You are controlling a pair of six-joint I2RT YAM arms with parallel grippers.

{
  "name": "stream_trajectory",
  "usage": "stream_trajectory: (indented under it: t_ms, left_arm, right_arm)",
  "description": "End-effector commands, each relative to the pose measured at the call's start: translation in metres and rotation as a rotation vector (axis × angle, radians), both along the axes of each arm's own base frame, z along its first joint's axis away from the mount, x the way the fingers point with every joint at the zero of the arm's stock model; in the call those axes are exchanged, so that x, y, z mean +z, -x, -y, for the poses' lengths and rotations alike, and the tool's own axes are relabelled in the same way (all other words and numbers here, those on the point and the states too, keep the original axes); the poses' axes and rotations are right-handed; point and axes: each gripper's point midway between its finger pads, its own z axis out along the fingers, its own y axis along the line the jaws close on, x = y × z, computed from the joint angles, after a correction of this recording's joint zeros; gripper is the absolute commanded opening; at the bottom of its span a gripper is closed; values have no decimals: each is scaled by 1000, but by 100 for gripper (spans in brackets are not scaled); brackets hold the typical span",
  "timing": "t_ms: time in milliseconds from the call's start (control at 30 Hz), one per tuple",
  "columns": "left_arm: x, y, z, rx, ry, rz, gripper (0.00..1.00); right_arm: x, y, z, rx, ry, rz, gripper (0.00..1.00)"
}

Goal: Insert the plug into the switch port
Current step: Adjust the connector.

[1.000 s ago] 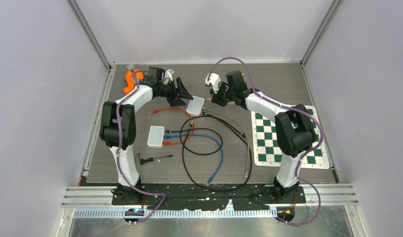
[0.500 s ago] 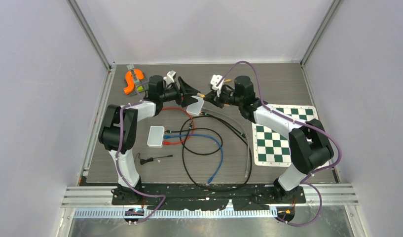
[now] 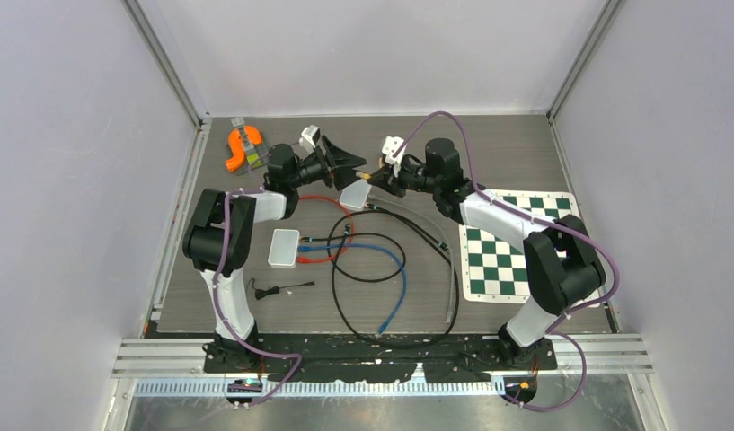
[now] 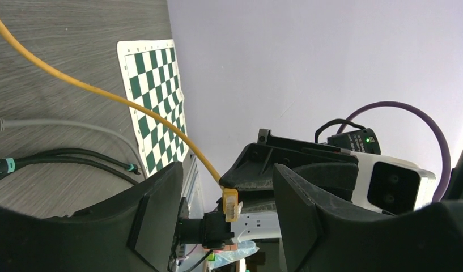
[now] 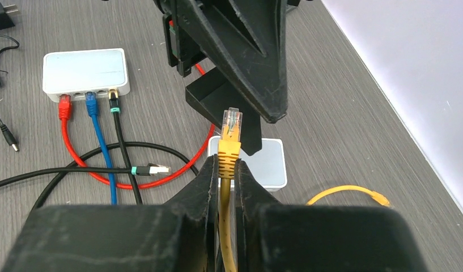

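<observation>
My right gripper (image 5: pixel 229 164) is shut on a yellow cable just behind its plug (image 5: pixel 231 122), which sticks out past the fingertips. In the left wrist view the plug (image 4: pixel 230 204) hangs between the wide-apart fingers (image 4: pixel 161 215) of my left gripper (image 4: pixel 226 175), which is open and holds nothing. Both grippers meet nose to nose above a white switch (image 3: pixel 354 195) lying on the table, left gripper (image 3: pixel 348 162) and right gripper (image 3: pixel 375 177). That switch (image 5: pixel 263 164) lies just beyond the plug; its ports are hidden.
A second white switch (image 5: pixel 84 73) holds red, blue and black cables. A loose black cable with a clear plug (image 5: pixel 152 169) lies beside them. The yellow cable's other end (image 5: pixel 379 198) rests at the right. A chessboard mat (image 3: pixel 525 247) and an orange tool (image 3: pixel 240 148) lie to the sides.
My left gripper has swung up and right from beside the switch to face the right gripper. My right gripper has moved left with the plug, bringing it between the left fingers.
</observation>
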Motion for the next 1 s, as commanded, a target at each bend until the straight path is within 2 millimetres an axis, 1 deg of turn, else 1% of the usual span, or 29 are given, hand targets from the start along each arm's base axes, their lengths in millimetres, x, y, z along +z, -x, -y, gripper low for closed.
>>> stream_trajectory:
  t_ms: [0,133,333,367,400,433,467,500,533,567,600,667,733,800,967]
  left_arm:
    - [7,6,1,-10,28,53,59]
    - [4,10,1,-16,26,52,48]
    - [2,10,3,-26,20,46,20]
    - [2,10,3,-30,16,45,13]
    - [0,11,4,-30,8,39,9]
    - [-2,11,4,-31,-2,39,5]
    - [-3,11,4,-29,-13,42,1]
    - [-5,11,3,-24,-27,40,0]
    - [-8,11,3,-21,-46,28,0]
    - [-11,12,3,-17,-65,22,0]
    - [-15,12,3,-13,-88,14,0]
    - [-20,12,2,-9,-134,3,0]
    - [-24,13,1,-2,-184,-5,0]
    - [-28,14,-1,6,-231,-11,0]
    - [-22,14,0,14,-254,-1,0]
  right_arm:
    - [14,-8,-4,-15,-29,47,5]
    - [10,-9,-5,-16,-26,37,5]
    - [1,-12,-6,-14,-9,22,5]
    - [3,-13,-7,-14,-8,24,5]
    - [-3,-14,-6,-23,9,6,6]
    - [0,-17,-6,-31,11,8,10]
    - [-7,-20,-3,-55,34,-19,12]
    - [-2,-24,-3,-69,39,-18,17]
    - [-9,-26,0,-93,69,-44,19]
    - [-7,-28,1,-103,76,-42,22]
    - [-13,-28,4,-118,104,-52,24]
    - [-16,-27,5,-121,142,-32,28]
    - [-22,-26,7,-122,173,-15,35]
    - [-27,-26,8,-124,191,-15,39]
    - [-32,-27,5,-101,216,-29,39]
